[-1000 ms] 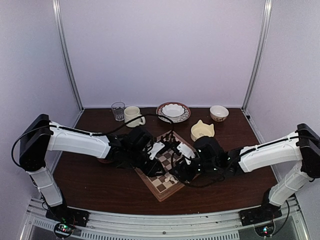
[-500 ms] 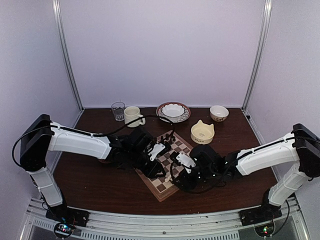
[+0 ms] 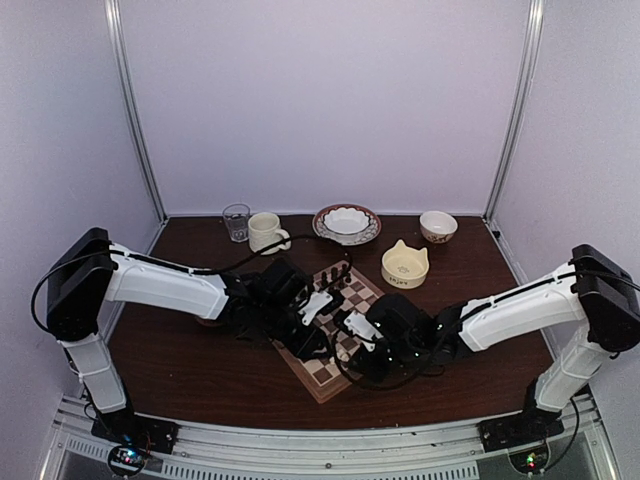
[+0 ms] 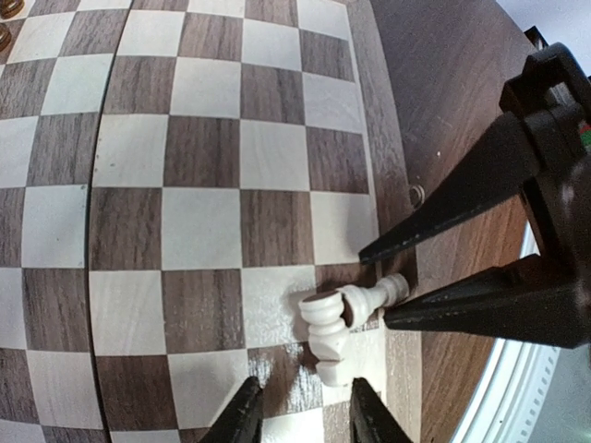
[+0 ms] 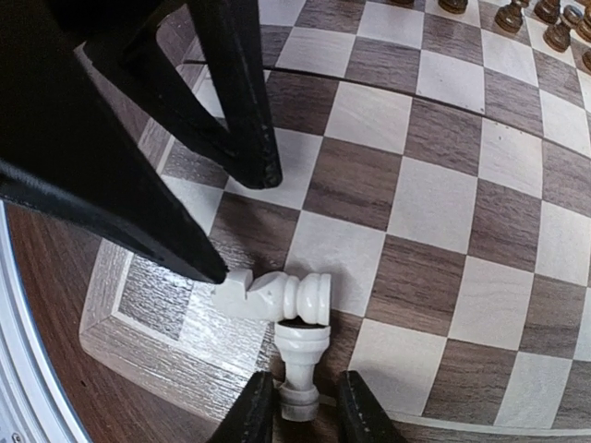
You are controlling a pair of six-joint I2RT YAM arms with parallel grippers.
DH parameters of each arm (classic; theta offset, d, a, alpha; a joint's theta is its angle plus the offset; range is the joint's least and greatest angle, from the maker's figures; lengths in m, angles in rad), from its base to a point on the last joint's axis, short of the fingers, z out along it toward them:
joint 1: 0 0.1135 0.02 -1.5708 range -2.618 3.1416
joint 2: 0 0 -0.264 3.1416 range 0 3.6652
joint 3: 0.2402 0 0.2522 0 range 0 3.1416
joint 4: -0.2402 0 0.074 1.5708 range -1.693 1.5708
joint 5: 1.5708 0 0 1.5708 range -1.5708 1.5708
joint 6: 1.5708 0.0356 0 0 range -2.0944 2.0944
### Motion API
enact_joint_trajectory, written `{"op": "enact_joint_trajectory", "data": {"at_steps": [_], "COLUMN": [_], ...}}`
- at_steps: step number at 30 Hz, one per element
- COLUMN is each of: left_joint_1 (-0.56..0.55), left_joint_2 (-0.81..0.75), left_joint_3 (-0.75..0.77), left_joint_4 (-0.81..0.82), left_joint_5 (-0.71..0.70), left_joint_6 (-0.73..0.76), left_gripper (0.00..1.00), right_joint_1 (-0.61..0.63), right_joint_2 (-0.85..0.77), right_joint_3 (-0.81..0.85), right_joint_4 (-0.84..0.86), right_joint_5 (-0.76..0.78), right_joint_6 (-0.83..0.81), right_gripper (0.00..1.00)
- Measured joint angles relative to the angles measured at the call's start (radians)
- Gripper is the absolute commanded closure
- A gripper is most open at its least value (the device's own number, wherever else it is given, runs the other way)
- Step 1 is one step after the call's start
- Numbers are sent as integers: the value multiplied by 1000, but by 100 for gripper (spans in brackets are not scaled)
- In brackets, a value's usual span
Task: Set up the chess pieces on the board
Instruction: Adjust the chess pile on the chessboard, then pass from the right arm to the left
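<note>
Nearest, on the board's (image 5: 434,203) corner squares beside the tabletop (image 5: 37,314), two fallen chess pieces (image 5: 277,295) lie touching in an L, probably waiting to be stood up. In the right wrist view one runs 3-to-9 o'clock, head toward 9. The other runs 12-to-6, its slim end at 6 inside the right tool (image 5: 303,383), whose fingers flank it closely; clamped or not, I cannot tell. The left tool (image 4: 305,383) has its fingers apart and holds nothing. It lines up with the first piece's long axis, likely for an end-on grip. Farther off, toward 1 o'clock, dark pieces (image 5: 545,28) stand.
</note>
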Motion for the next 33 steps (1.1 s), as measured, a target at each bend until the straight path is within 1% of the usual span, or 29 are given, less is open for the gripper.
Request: {"op": "enact_joint_trajectory", "data": {"at_steps": [4,8,14,21,27,31,33], "left_joint_1": [-2,-2,-5,-12,-13,-13,-13], "left_joint_2": [0,6,34,53,63,64,64], "left_joint_3": [0,2,6,23,32,34,34], "left_joint_4": [2,8,8,14,15,14,14], "left_joint_5": [5,16,26,31,40,40,40], "left_joint_6": [0,-1,-1,-1,-1,0,-2], "left_gripper": [64,61,60,59,59,64,70], "right_joint_1": [7,8,11,12,12,12,12], "right_joint_2": [2,2,0,-55,-61,-61,-61], "right_joint_3": [3,3,2,-17,-17,-18,-19], "right_joint_4": [-5,-5,-3,18,35,45,51], "right_joint_5": [14,19,26,26,26,24,18], "right_joint_6": [0,0,-1,0,0,0,0], "right_gripper": [84,89,91,93,94,95,95]}}
